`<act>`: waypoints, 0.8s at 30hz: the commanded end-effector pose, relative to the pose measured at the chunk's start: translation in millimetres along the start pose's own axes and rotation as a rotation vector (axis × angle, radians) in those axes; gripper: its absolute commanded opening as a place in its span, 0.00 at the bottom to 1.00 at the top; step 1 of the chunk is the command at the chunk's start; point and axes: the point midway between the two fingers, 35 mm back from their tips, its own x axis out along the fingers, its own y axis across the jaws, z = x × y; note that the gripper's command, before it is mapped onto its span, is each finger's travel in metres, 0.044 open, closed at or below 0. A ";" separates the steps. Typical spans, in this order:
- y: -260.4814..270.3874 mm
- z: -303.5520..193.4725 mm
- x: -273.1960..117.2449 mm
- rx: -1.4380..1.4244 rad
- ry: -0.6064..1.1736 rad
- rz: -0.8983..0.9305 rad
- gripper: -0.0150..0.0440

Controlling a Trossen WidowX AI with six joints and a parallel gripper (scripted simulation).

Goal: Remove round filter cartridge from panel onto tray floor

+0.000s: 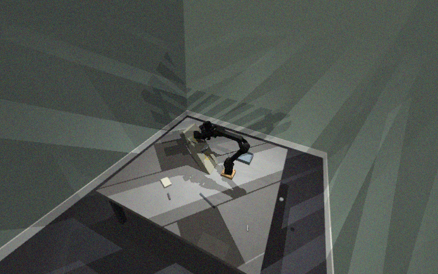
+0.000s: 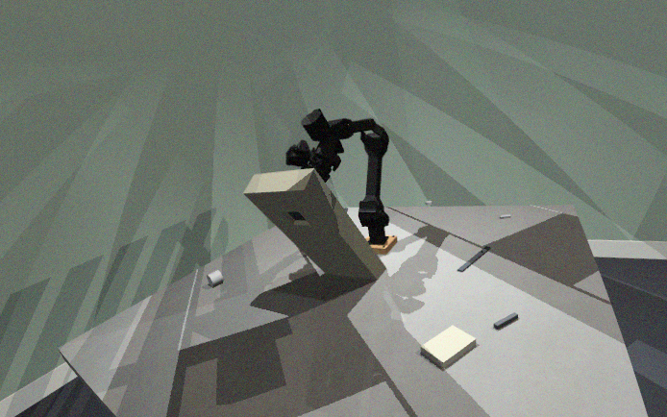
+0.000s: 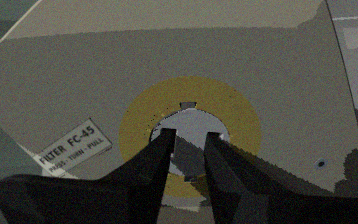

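Observation:
The round grey filter cartridge (image 3: 192, 119) sits in the tilted beige service panel (image 3: 80, 75) (image 1: 206, 161) (image 2: 326, 228), ringed by a yellow band (image 3: 140, 125). A small notch shows at its top edge. My gripper (image 3: 189, 133) (image 1: 199, 134) (image 2: 324, 166) points straight at the cartridge face, its two dark fingers a narrow gap apart, tips at or in the face. Nothing is clamped between them. The lower part of the cartridge is hidden behind the fingers. The pale blue tray (image 1: 246, 158) lies on the table behind the arm's base (image 1: 228, 174).
A label reading FILTER FC-45 (image 3: 75, 147) sits left of the ring. On the table lie a cream block (image 1: 165, 182) (image 2: 448, 345), a long dark bar (image 1: 206, 200) (image 2: 474, 257), a short dark bar (image 2: 506, 320) and a white cylinder (image 2: 214, 278).

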 end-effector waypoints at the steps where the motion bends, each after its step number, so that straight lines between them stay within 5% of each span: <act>1: -0.5 -1.5 4.2 0.003 0.005 0.000 0.42; 24: -0.4 -1.5 10.8 0.003 0.004 0.001 0.42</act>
